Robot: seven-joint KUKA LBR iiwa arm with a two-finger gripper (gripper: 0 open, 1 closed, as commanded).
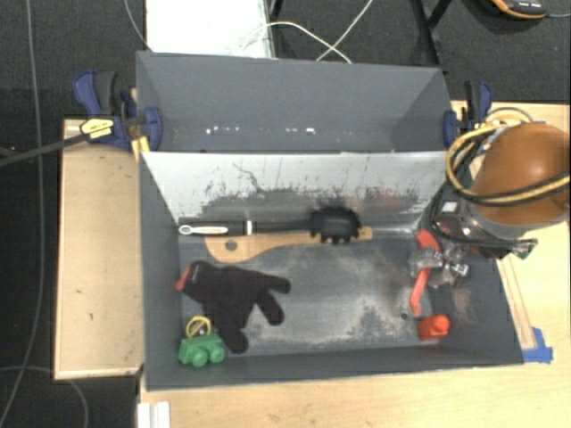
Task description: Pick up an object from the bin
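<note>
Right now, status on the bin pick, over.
Gripper over right end of bin. Red block nearest, on the floor beside it. Black glove, green toy lie far left.

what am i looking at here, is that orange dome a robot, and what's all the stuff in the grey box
Yes. The orange dome is a cover on the wrist of a robot arm, which reaches in from the right. A single camera looks down from above on a grey metal bin of loose things. The arm ends in a gripper, which hangs low over the bin's right end. It is close to a slim red piece, with a small red block just in front. I cannot tell whether it holds anything.

At the left end lie a black glove and a green toy with a yellow ring beside it. Along the back wall lie a wooden spoon and a thin dark tool. The arm's job is to lift one thing out.
</note>
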